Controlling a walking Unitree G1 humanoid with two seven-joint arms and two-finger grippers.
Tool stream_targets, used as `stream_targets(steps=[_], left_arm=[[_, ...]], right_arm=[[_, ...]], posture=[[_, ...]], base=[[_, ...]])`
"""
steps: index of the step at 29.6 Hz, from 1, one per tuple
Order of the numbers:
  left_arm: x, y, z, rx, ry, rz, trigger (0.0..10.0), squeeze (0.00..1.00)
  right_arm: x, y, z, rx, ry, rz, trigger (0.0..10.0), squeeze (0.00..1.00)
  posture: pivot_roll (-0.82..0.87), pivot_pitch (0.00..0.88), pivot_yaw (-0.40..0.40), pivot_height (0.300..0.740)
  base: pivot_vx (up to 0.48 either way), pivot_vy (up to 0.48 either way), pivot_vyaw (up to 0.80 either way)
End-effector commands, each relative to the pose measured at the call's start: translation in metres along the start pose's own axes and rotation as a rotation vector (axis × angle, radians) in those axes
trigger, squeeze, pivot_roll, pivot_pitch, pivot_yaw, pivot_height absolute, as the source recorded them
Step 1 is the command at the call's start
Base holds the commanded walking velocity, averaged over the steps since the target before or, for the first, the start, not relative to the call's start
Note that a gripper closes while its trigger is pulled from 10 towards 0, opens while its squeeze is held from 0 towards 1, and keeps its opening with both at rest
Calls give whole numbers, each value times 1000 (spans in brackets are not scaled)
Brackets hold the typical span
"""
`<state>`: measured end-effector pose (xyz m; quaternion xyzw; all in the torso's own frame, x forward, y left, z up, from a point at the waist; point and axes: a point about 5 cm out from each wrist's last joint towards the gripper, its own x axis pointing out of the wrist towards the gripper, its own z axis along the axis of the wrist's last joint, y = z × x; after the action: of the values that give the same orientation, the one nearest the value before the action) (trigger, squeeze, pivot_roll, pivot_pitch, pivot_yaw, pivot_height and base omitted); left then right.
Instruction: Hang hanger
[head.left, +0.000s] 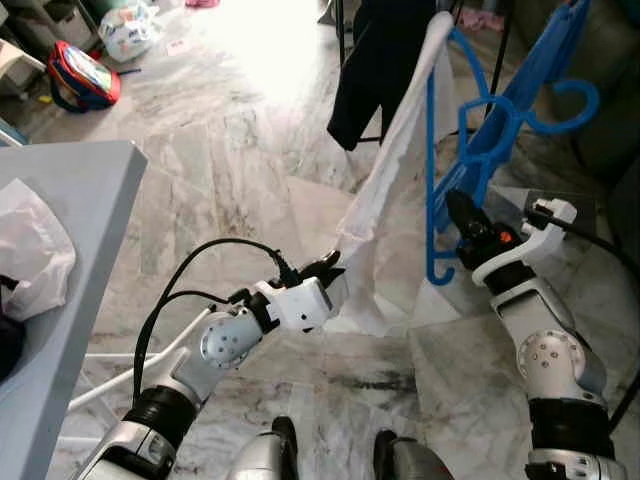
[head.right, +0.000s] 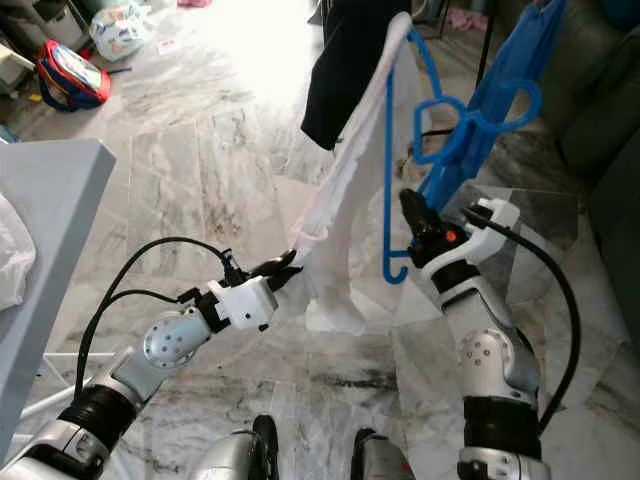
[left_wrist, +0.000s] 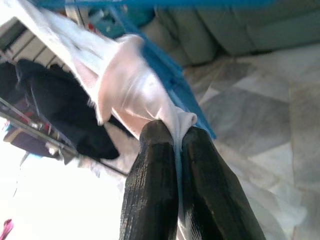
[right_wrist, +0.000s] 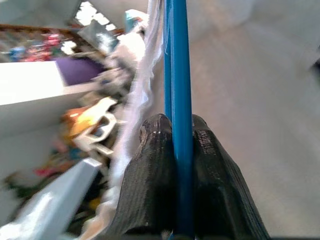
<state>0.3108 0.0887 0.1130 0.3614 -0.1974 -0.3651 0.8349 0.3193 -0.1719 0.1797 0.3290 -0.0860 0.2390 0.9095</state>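
Note:
A blue plastic hanger (head.left: 432, 170) is held up on end over the marble floor, its hook (head.left: 578, 104) pointing to the right. My right gripper (head.left: 462, 215) is shut on one of its bars; the right wrist view has that blue bar (right_wrist: 179, 75) pinched between the two black fingers (right_wrist: 150, 175). A white garment (head.left: 395, 180) drapes over the hanger's upper end and hangs down to the left. My left gripper (head.left: 330, 268) is shut on the garment's lower edge, with the white cloth (left_wrist: 130, 85) bunched between its fingers (left_wrist: 155, 190).
A black garment (head.left: 375, 60) hangs on a rack just behind the hanger. A grey table (head.left: 70, 200) with a white plastic bag (head.left: 30, 250) stands at my left. A red bag (head.left: 82, 75) lies on the floor far left, and a dark sofa (head.left: 610, 90) is at right.

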Motion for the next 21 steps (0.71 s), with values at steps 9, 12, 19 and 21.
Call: stream_targets(steps=[9,12,19,21], left_arm=[[-2,-10,-13,75,81,47,10000,0],[-3,4,-18,156,123,174,10000,0],[-3,24,-17,201,113,280,10000,0],[-2,23,-16,198,107,280,10000,0]], right_arm=[[-16,38,-22,53,159,237,10000,0],[-21,35,-23,62,189,223,10000,0],[-25,20,-29,33,216,134,10000,0],[-25,14,-29,9,222,104,10000,0]], posture=[[37,262,55,740],[30,261,49,740],[24,259,35,740],[22,256,29,740]], base=[[0,0,0],[0,0,0],[0,0,0],[0,0,0]])
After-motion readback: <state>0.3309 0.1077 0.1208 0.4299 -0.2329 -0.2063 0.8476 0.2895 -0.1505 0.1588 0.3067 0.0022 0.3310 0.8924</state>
